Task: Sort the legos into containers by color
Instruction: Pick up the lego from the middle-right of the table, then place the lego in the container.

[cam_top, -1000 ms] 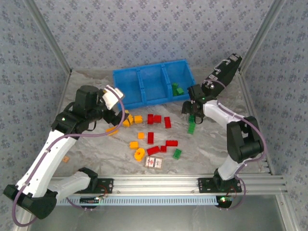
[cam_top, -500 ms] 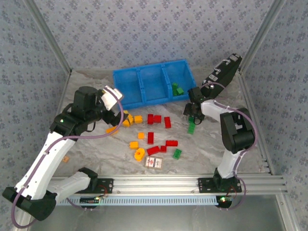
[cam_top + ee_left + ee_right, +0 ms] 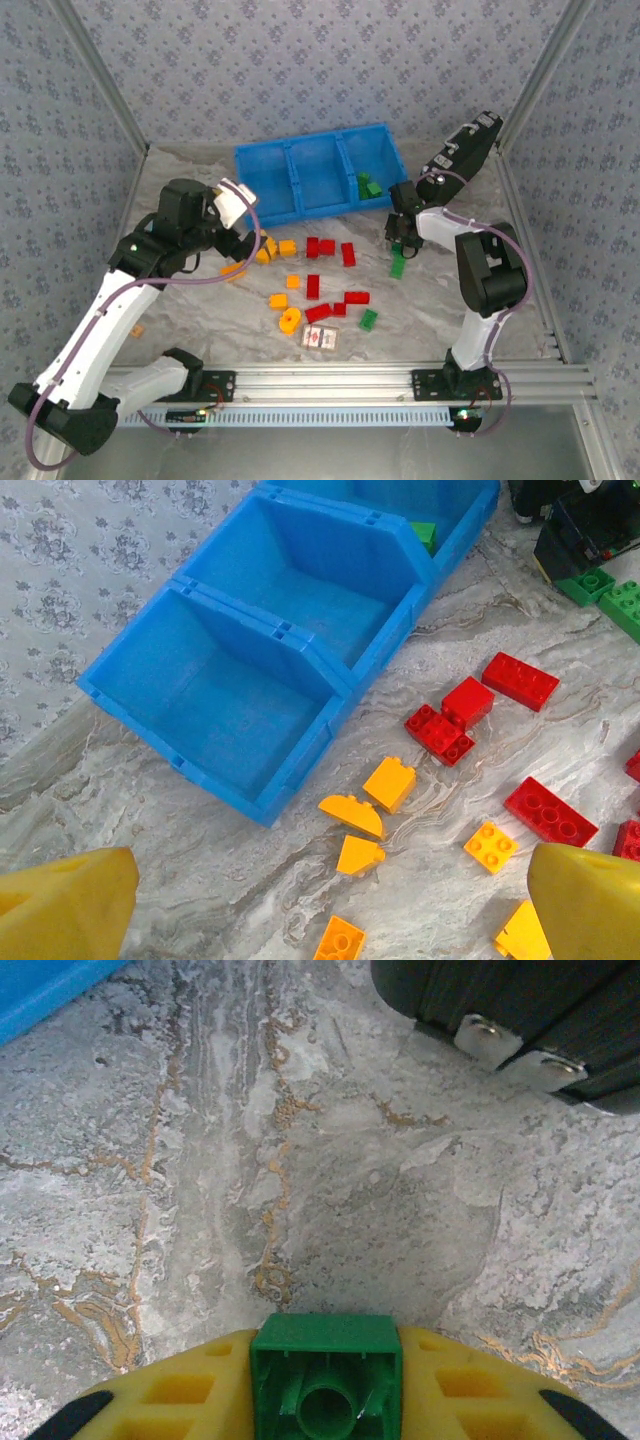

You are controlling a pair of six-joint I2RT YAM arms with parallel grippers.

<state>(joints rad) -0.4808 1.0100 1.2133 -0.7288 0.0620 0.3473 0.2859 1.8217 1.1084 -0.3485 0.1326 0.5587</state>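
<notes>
marbled grey bench (image 3: 430,300), papered walls. right gripper (image 3: 400,237) is clamped on a small green plastic brick (image 3: 326,1365) over bare bench, near the right end of the bright blue three-compartment plastic tray (image 3: 300,213) at the far edge. left gripper (image 3: 320,900) is spread wide above loose yellow-orange bricks (image 3: 390,783). green bricks (image 3: 368,186) lie in the tray's right compartment.

Top external — fixed, high behind the arm bases, looking down and forward across the whole table (image 3: 420,300).
Left wrist — mid height, tilted down toward the blue tray (image 3: 250,670) and loose legos (image 3: 520,680), both shared with the top view.
Right wrist: very near the tabletop, green lego (image 3: 326,1360) at its lower edge; shares the black case (image 3: 520,1010) with the top view.
</notes>
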